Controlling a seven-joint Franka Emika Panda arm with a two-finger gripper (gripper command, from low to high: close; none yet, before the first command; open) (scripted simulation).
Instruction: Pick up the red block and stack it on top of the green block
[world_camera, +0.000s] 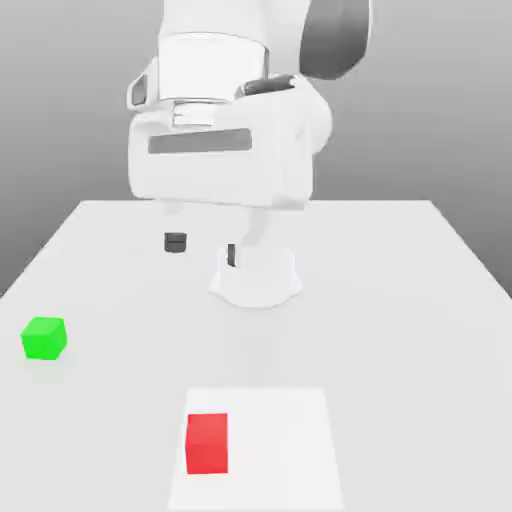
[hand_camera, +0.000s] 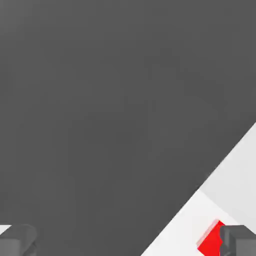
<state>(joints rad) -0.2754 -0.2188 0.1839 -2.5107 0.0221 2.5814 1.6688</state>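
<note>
red block (world_camera: 207, 442) (hand_camera: 212, 239): one is lying near, on the white patch (world_camera: 270, 450);
green block (world_camera: 44, 338): one is sitting at the exterior view's left;
white patch: one

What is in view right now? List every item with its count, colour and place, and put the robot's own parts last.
red block: one, bright red, on the white patch, near the table's front edge.
green block: one, bright green, on the table at the exterior view's left, apart from the red block.
white patch: one, brighter white rectangle, flat on the table's front.
table: one, pale grey-white, under everything.
arm: one, white, rising from a round base at the table's middle.
gripper: one, dark fingertips, open, above the table, holding nothing.
</note>
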